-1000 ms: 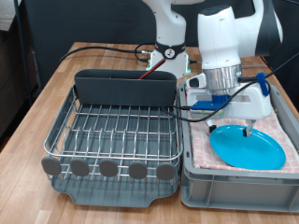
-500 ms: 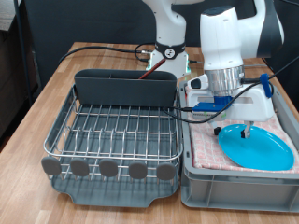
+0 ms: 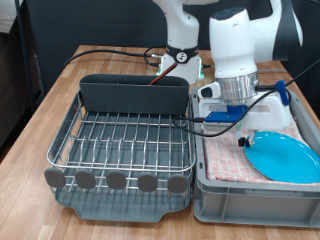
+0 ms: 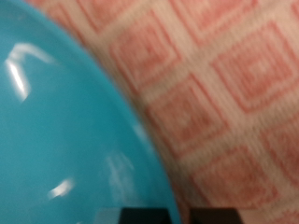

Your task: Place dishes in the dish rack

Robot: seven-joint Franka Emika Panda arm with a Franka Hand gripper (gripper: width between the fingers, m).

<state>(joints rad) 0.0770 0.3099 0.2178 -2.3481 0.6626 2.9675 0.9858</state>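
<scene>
The bright-blue plate (image 3: 290,158) lies in the grey bin (image 3: 250,205) on the pink checked cloth (image 3: 222,160), at the exterior view's right. My gripper (image 3: 244,142) is at the plate's left rim. In the wrist view the plate (image 4: 65,131) fills one side, and its rim runs into the narrow gap between my fingertips (image 4: 179,216), which are closing on it. The dish rack (image 3: 125,140) stands empty of dishes at the exterior view's left, with its tall grey utensil compartment (image 3: 135,95) at the back. The mug does not show; the wooden spoon's handle stands up from the utensil compartment.
Rack and bin sit side by side on a wooden table (image 3: 50,110). Black cables (image 3: 110,52) run across behind the rack. The arm's white base (image 3: 180,40) stands at the back. The bin's wall rises between plate and rack.
The plate has shifted towards the exterior view's right side of the bin. My fingers are closing and are now at its left rim.
</scene>
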